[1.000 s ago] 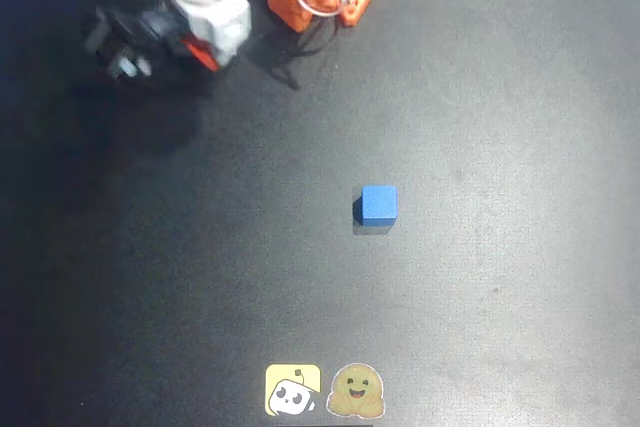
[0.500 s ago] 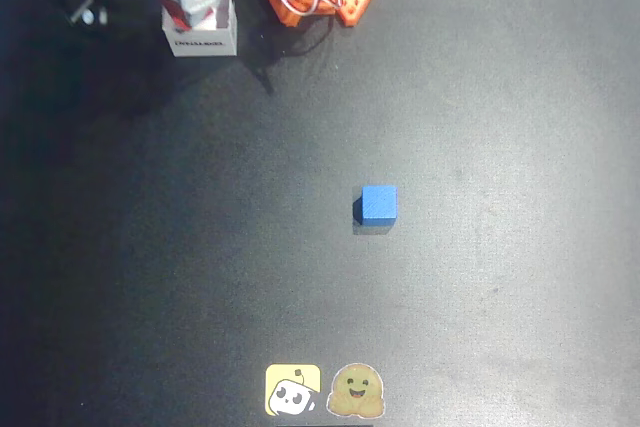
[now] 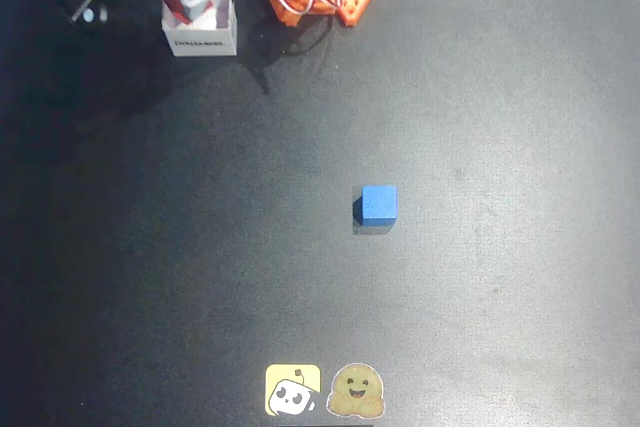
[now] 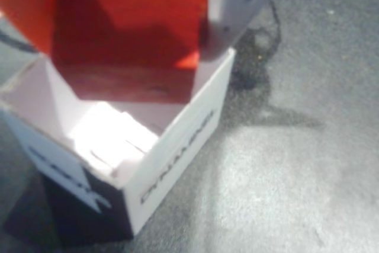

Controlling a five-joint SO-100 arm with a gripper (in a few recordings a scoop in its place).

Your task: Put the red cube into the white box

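While the hand (image 4: pixel 127 34) grips the red cube (image 4: pixel 127 39), the white box (image 4: pixel 177 140) below is partly hidden.

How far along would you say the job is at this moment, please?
Done: the red cube has been lifted and carried to the white box. In hand: the gripper holds it over the box's opening. Left: releasing it inside. The blue cube sits untouched.

Between the gripper's (image 4: pixel 127 34) smooth plastic fingers, one orange, one white, sits the matte red cube (image 4: pixel 130 51). Just below it, the white box (image 4: pixel 177 140) looks like thin matte cardboard on a grainy dark mat (image 4: pixel 296 176).
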